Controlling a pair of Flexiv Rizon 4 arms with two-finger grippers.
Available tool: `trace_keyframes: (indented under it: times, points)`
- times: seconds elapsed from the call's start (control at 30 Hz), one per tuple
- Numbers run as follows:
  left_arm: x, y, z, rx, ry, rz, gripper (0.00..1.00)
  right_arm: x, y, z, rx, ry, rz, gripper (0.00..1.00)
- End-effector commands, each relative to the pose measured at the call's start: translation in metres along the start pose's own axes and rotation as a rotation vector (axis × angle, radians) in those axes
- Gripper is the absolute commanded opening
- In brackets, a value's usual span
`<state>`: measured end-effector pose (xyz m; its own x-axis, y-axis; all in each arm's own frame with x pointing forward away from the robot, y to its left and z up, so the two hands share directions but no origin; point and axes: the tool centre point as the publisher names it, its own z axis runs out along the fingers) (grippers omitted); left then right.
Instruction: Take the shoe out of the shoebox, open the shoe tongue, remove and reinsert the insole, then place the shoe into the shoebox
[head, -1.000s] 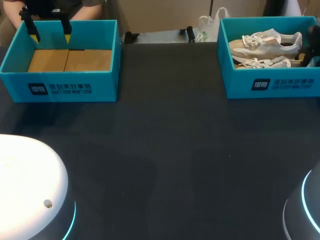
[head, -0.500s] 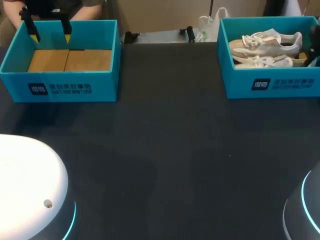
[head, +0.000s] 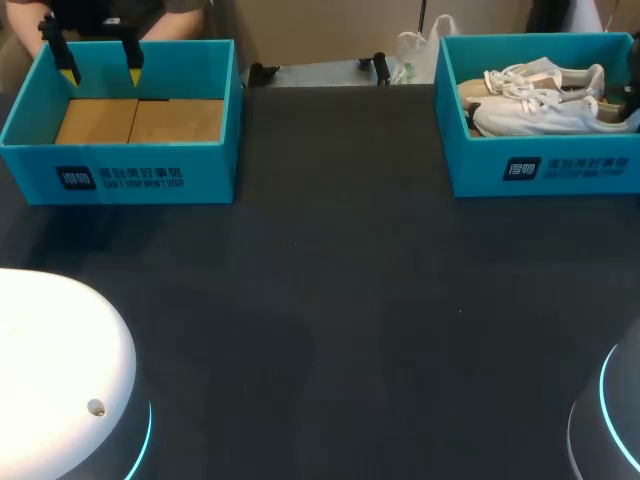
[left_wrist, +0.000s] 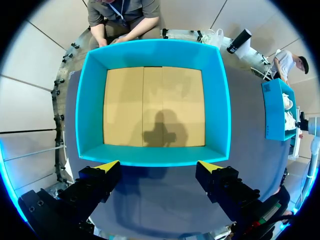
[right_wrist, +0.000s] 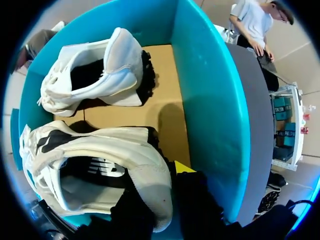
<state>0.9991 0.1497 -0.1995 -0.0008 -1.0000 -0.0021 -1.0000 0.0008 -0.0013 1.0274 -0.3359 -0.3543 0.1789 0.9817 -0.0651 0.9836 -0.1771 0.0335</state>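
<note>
Two white shoes lie in the right teal shoebox (head: 540, 170). The nearer shoe (head: 550, 118) is tilted up on its side, its heel towards the view's right edge. My right gripper (head: 632, 100) comes in there. In the right wrist view the right gripper (right_wrist: 157, 192) is shut on the heel of this shoe (right_wrist: 100, 165), one yellow tip (right_wrist: 182, 166) showing against the heel. The other shoe (right_wrist: 100, 75) lies ahead on the cardboard floor. My left gripper (head: 100, 62) hangs open over the empty left shoebox (head: 120, 175), its fingers (left_wrist: 107, 166) spread above the box wall (left_wrist: 155, 156).
A person's hands (left_wrist: 120, 39) are at the table's far edge behind the left box. A white plastic bag (head: 415, 50) and black clamps (head: 265, 72) are at the back edge. My arms' white bases (head: 60, 380) fill the near corners. Dark tabletop (head: 330, 300) lies between the boxes.
The right gripper has closed on the nearer shoe's heel, and the shoe has risen and tipped onto its side in the right box. The left arm has stayed still.
</note>
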Motion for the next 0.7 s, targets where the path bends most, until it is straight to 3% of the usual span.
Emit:
trace_keyframes:
  times: [0.03, 0.27, 0.7]
  points:
    - [0.0, 0.0, 0.0, 0.0, 0.0, 0.0, 1.0, -0.001, 0.003, -0.008, 0.003, -0.019, 0.034, 0.0]
    - [0.0, 0.0, 0.0, 0.0, 0.0, 0.0, 1.0, -0.008, 0.004, -0.026, -0.025, -0.015, 0.091, 0.0]
    - [0.0, 0.0, 0.0, 0.0, 0.0, 0.0, 1.0, -0.01, -0.013, -0.083, -0.082, -0.005, 0.106, 0.0]
